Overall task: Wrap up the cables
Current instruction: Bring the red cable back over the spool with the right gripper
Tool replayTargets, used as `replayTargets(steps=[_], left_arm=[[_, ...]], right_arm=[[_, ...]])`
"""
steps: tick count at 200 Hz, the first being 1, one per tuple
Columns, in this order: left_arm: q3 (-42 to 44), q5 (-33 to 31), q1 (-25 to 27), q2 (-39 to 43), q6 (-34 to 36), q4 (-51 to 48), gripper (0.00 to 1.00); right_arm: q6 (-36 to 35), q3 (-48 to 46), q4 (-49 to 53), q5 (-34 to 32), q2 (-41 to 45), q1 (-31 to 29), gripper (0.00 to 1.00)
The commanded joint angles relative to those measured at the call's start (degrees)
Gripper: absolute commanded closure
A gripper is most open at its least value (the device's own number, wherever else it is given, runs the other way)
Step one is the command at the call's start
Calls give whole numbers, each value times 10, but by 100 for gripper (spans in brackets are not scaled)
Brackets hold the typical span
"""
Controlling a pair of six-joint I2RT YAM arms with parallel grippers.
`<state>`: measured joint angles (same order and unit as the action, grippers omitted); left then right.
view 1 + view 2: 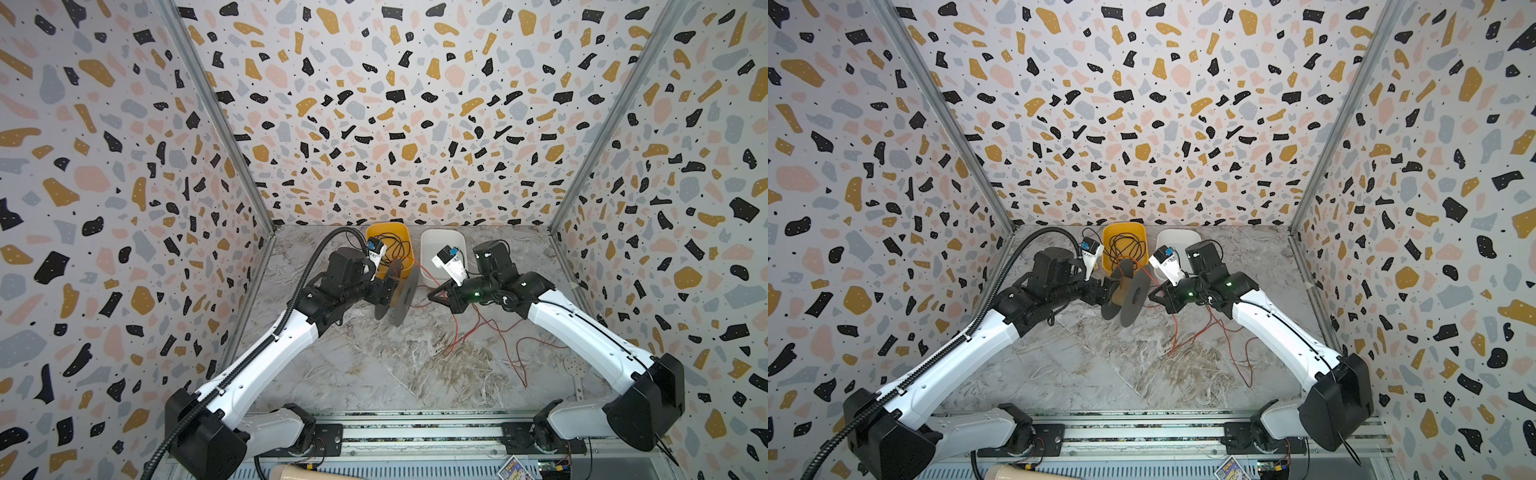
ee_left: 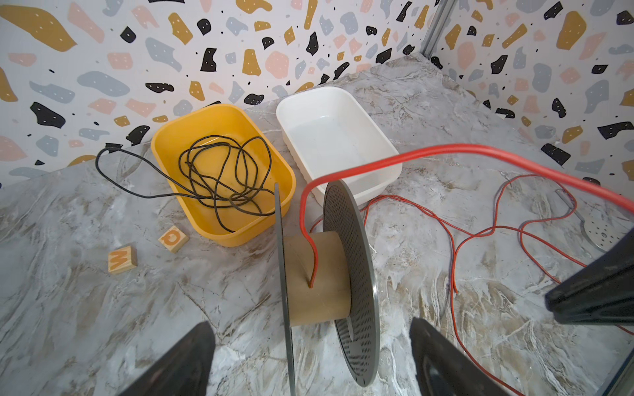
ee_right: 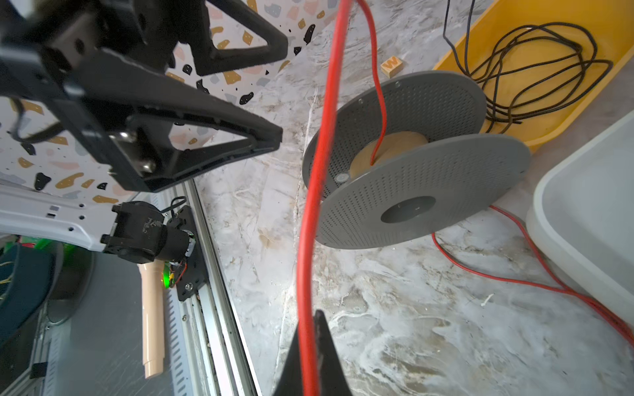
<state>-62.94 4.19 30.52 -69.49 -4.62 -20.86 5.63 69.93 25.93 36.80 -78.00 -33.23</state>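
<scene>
A spool [image 2: 315,277] with grey perforated flanges and a cardboard core stands on its rims on the marble table, seen in both top views [image 1: 399,293] [image 1: 1130,296]. The cables are one long red wire [image 2: 446,151] whose end sits on the core. It rises from there to my right gripper [image 3: 317,319] [image 1: 430,296], which is shut on it, and the rest lies in loose loops on the table [image 1: 494,328]. My left gripper [image 2: 310,343] [image 3: 281,92] is open, one finger on each side of the spool, touching nothing.
Behind the spool a yellow tub [image 2: 240,113] holds a tangled black wire [image 2: 219,164] that trails out over its rim. A white tub [image 2: 339,94] stands beside it. Two wooden letter blocks [image 2: 122,259] [image 2: 173,238] and a perforated metal skimmer [image 2: 600,233] lie on the table.
</scene>
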Motion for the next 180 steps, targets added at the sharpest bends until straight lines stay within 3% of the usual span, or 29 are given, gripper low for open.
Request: replayTargets(steps=[1, 136, 180], left_arm=[[14, 37, -3, 9, 8, 35, 11], [-6, -7, -7, -18, 26, 65, 14], [-3, 10, -27, -49, 23, 75, 17]], right_arm=[[20, 20, 9, 45, 22, 6, 100], [77, -9, -98, 191, 13, 13, 100], [94, -53, -130, 192, -9, 32, 100]])
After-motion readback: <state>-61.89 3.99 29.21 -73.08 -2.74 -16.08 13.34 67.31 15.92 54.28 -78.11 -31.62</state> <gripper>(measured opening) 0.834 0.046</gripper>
